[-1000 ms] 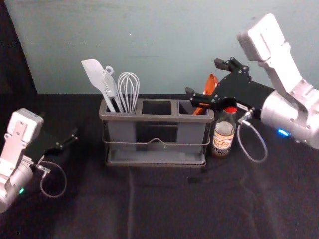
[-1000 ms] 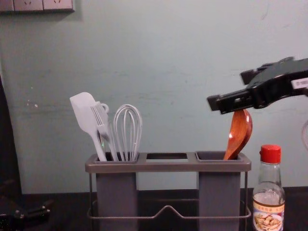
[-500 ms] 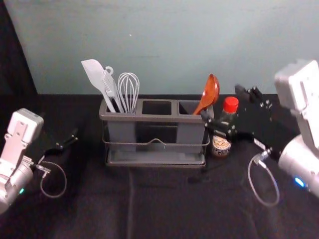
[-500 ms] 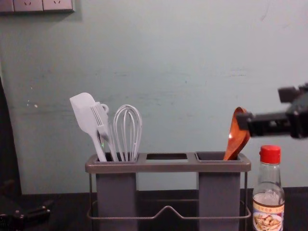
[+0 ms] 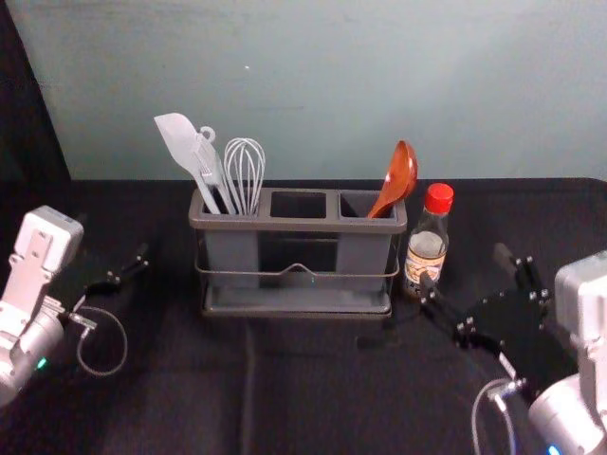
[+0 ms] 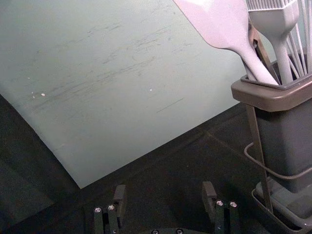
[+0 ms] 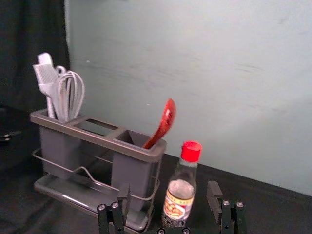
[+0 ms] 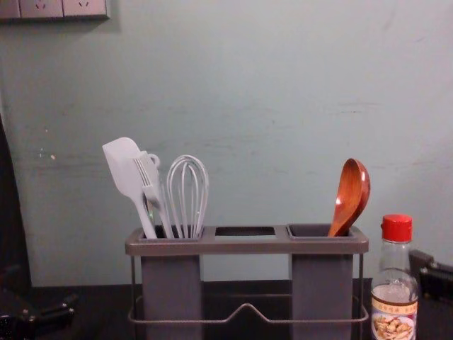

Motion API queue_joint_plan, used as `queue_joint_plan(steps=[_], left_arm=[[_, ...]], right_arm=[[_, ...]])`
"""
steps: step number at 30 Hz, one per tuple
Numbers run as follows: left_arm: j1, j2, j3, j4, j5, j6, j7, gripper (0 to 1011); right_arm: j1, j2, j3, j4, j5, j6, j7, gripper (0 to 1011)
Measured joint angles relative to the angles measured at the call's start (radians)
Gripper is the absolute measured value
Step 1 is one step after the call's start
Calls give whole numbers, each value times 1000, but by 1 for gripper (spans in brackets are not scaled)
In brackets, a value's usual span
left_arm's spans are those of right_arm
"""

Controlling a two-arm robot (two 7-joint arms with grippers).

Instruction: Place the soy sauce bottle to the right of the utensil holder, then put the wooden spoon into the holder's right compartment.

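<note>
Spoon leans in the right compartment of the holder, soy sauce bottle just off its right end, shy of the worktop back edge. Right gripper is spread wide, empty, near the bottle; left gripper parked left of the holder, same deal.

spoon org-brn | btl cap red | holder gry | spatula pale gry

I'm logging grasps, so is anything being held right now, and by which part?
Nothing is held: the left gripper and right gripper are both open, and the wooden spoon leans in the utensil holder.
</note>
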Motion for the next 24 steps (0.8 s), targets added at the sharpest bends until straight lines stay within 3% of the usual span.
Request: queue_joint_plan(steps=[2, 8, 18, 24], left_arm=[[0, 0, 0, 0, 0, 0, 0, 1011], [0, 0, 0, 0, 0, 0, 0, 1011], [0, 0, 0, 0, 0, 0, 0, 1011], [0, 0, 0, 0, 0, 0, 0, 1011]], right_arm=[[-17, -30, -2, 22, -18, -31, -31, 1004], [-35, -74, 14, 46, -9, -67, -51, 1004], [-58, -141, 35, 66, 41, -53, -53, 1004], [-60, -155, 44, 71, 48, -52, -37, 1004]])
